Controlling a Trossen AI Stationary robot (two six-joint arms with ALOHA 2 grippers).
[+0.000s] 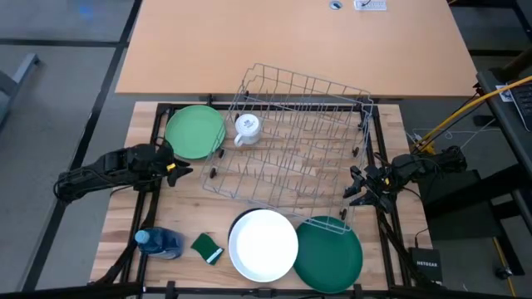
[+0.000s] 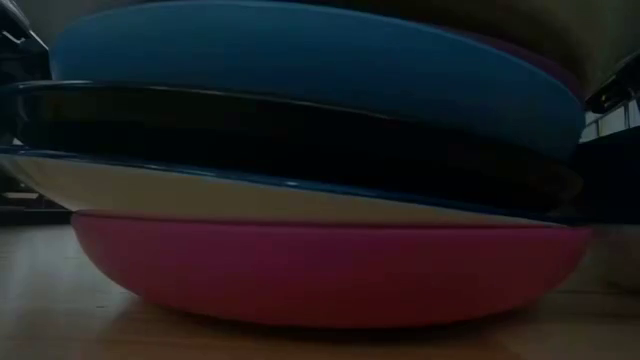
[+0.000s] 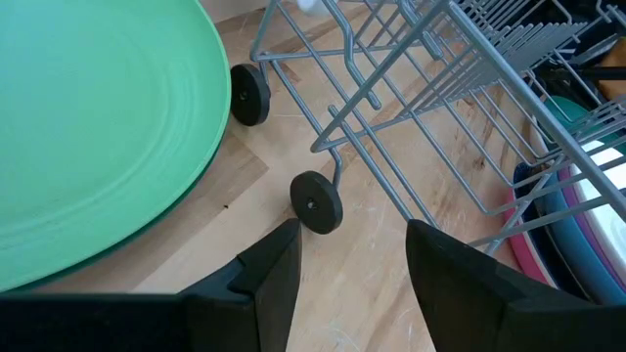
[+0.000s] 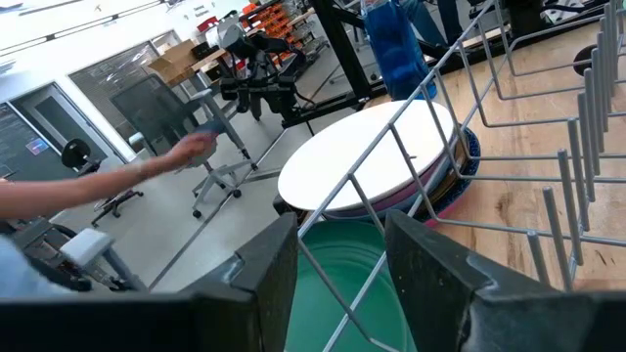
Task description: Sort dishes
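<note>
Stacked plates [image 2: 320, 200] with a white plate [image 1: 263, 243] on top lie just in front of the wire rack [image 1: 291, 141]. Both pincers, left [image 1: 184, 170] and right [image 1: 356, 187], stand partly open and empty beside the rack. The light green plate [image 1: 194, 131] should probably be taken by its edge.

Light green plate [image 3: 93, 127], wire rack [image 3: 421, 93], open tool [image 3: 352, 284]

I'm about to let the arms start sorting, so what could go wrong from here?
The wire rack sits tilted on small wheels, so a nudge could roll it. The white plate tops a stack near the table's front edge and could slide off. The mug in the rack could tip if it is jostled.
</note>
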